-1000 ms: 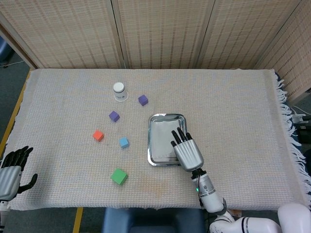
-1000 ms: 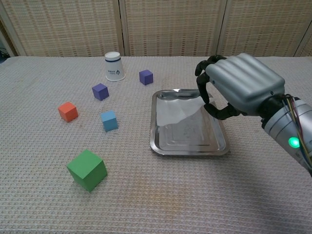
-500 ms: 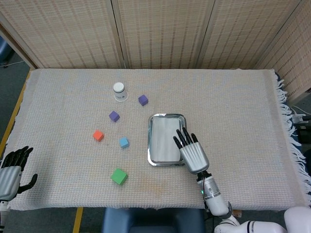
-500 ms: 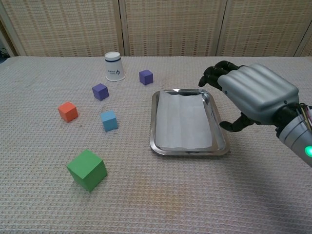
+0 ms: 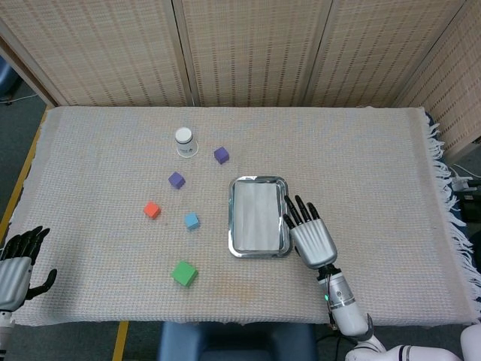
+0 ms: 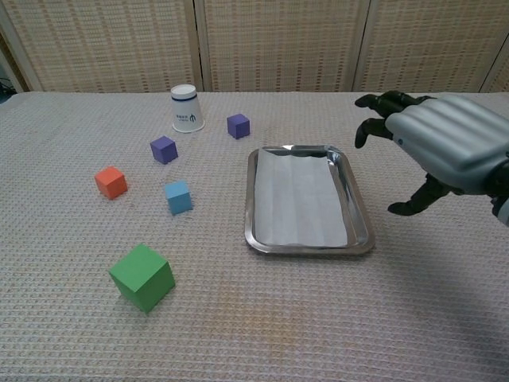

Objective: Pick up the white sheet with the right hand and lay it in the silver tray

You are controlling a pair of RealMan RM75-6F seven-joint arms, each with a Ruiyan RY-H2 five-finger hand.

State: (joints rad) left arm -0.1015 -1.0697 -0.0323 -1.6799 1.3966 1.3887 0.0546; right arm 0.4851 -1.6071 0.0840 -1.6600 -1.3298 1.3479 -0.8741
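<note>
The white sheet point(image 5: 257, 215) point(image 6: 299, 200) lies flat inside the silver tray point(image 5: 232, 222) point(image 6: 251, 208), filling most of it. My right hand point(image 5: 310, 233) point(image 6: 442, 151) hovers just right of the tray, above the cloth, fingers spread and holding nothing. It is clear of both tray and sheet. My left hand point(image 5: 16, 263) hovers over the table's near left corner, fingers apart and empty; the chest view does not show it.
Left of the tray stand a white paper cup point(image 5: 184, 141), two purple cubes point(image 5: 221, 155) point(image 5: 176, 180), a red cube point(image 5: 152, 210), a blue cube point(image 5: 192, 220) and a larger green cube point(image 5: 183, 273). Woven cloth point(image 5: 361, 165) covers the table; wicker screens stand behind.
My right hand has let go of the sheet, which settled flat in the tray. The hand then drew back to the right, off the tray, with its fingers spread.
</note>
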